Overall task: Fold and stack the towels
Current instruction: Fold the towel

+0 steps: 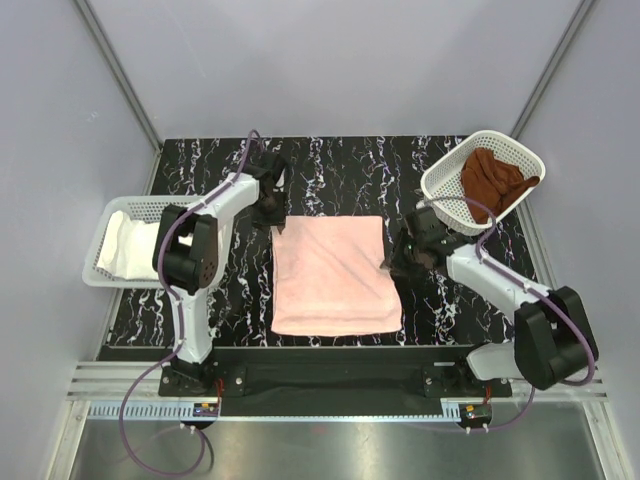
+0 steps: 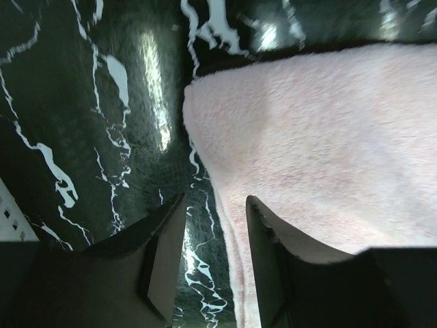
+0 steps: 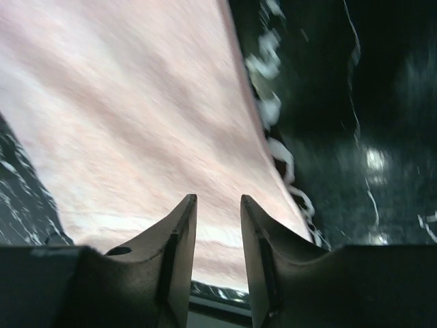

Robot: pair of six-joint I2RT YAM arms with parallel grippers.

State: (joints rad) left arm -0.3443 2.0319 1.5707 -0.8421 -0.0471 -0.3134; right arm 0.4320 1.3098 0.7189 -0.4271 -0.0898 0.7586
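A pale pink towel point(image 1: 335, 275) lies folded flat in the middle of the black marbled table. My left gripper point(image 1: 278, 222) hovers at its far left corner. In the left wrist view that gripper point(image 2: 215, 205) is open, one finger over the pink towel point(image 2: 321, 137) and the other over bare table, with nothing clamped. My right gripper point(image 1: 392, 262) is at the towel's right edge. The right wrist view is blurred; there the gripper point(image 3: 218, 199) stands open just above the pink towel point(image 3: 136, 116). A white towel point(image 1: 125, 245) lies in the left basket. A rust-brown towel point(image 1: 495, 180) sits in the right basket.
A white mesh basket point(image 1: 100, 272) sits at the table's left edge. Another white mesh basket point(image 1: 440, 200) is tilted at the far right, just behind my right arm. Grey walls with metal rails enclose the table.
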